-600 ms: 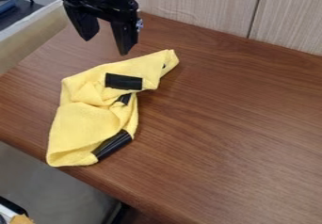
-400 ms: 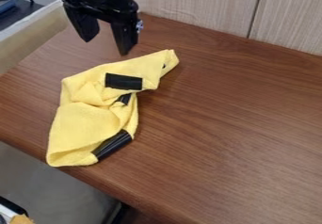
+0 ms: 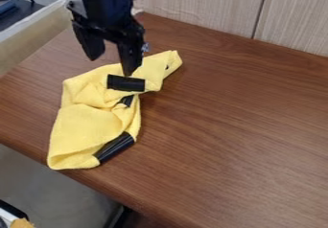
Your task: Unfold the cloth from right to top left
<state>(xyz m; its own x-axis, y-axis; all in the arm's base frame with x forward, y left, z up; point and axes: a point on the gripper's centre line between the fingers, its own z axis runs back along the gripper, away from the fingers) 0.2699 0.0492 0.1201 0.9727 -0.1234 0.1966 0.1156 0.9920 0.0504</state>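
- In the camera view, the black arm [image 3: 106, 6] comes in from the top edge, left of the middle, and reaches down over the table [image 3: 224, 126].
- Its gripper [image 3: 111, 65] hangs above the upper part of the yellow cloth [image 3: 87, 129], jaws spread apart with a gap between them.
- One fingertip overlaps the cloth beside the upper black patch [image 3: 125, 83]; whether it touches, I cannot tell.
- The cloth lies crumpled on the table's left part, its lower end at the front edge.

One cloth [image 3: 83, 129], perhaps four black patches [image 3: 125, 83], two fingers [image 3: 131, 57], one table [image 3: 237, 126].
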